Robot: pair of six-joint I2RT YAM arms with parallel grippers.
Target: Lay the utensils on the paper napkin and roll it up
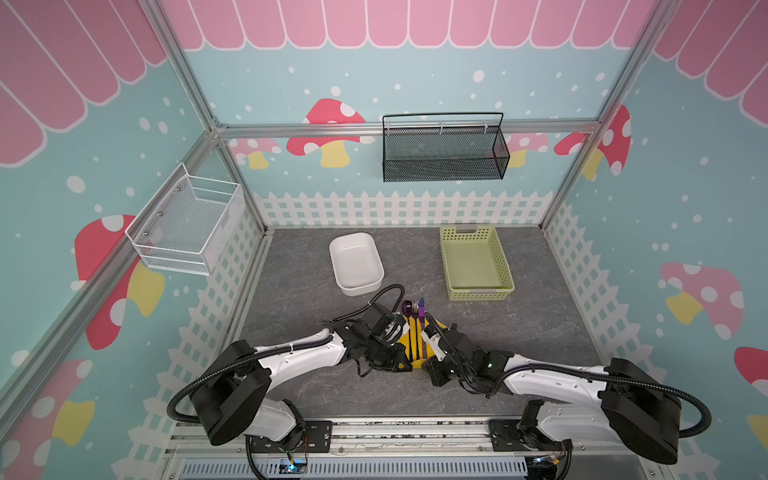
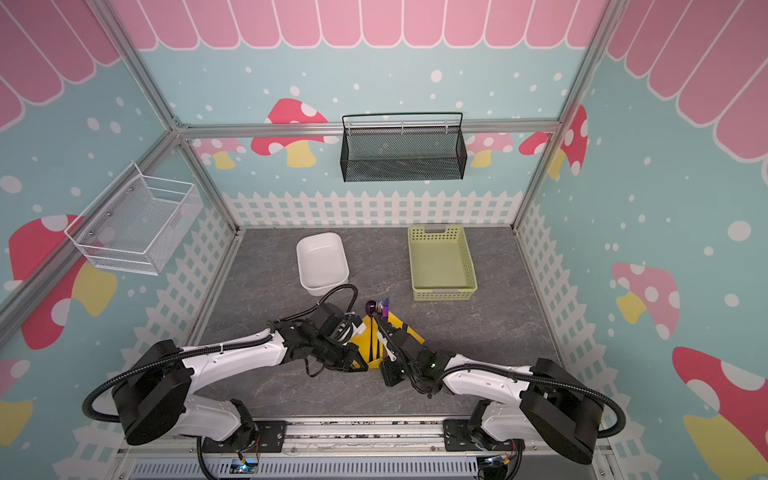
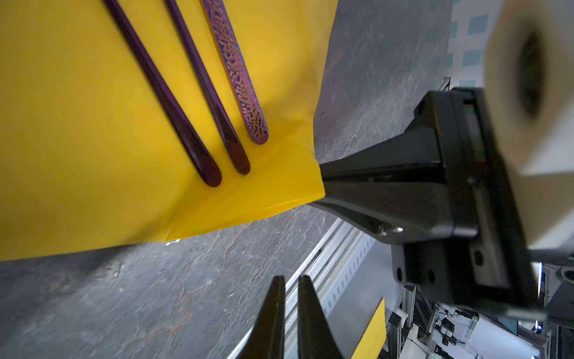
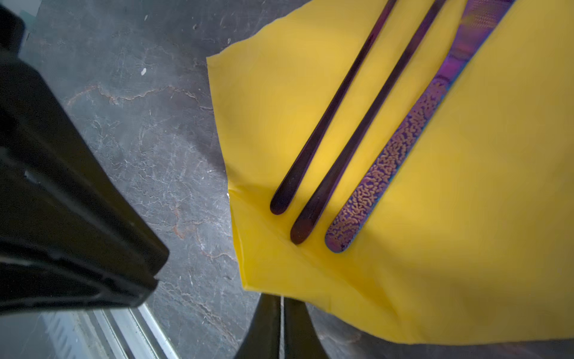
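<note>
napkin: bright yellow thin paper napkin (image 1: 406, 337) lies front-centre on the table, between the two grippers. Its near corner is raised off the surface and its right side lies flat beyond the knife.
utensils: three slim purple metal utensils (image 1: 413, 309) lie side by side on the napkin, heads poking past its far edge. Wrist views show two smooth dark-purple handles (image 3: 174, 108) and one lighter violet handle (image 3: 240, 80) with a wormy texture.
right gripper (image 4: 282, 299): fingers pressed together, pinching the napkin's near corner, just past the handle ends.
left gripper (image 3: 291, 278): fingers almost together with a slim gap and nothing between them; apart from the napkin's edge.
writing: small dark mark on the right gripper's white housing in a top view, too small to read.
surface: dark grey marble-pattern tabletop (image 1: 519, 353). White rectangular plastic tub (image 1: 331, 251) and pale green perforated plastic basket (image 1: 478, 294) stand further back, well apart from the napkin.
room: teal walls printed with red mushrooms, pink scallops and a white picket fence, in an aluminium frame. Black mesh basket (image 1: 444, 168) on the back wall, white mesh basket (image 1: 187, 249) on the left wall.
</note>
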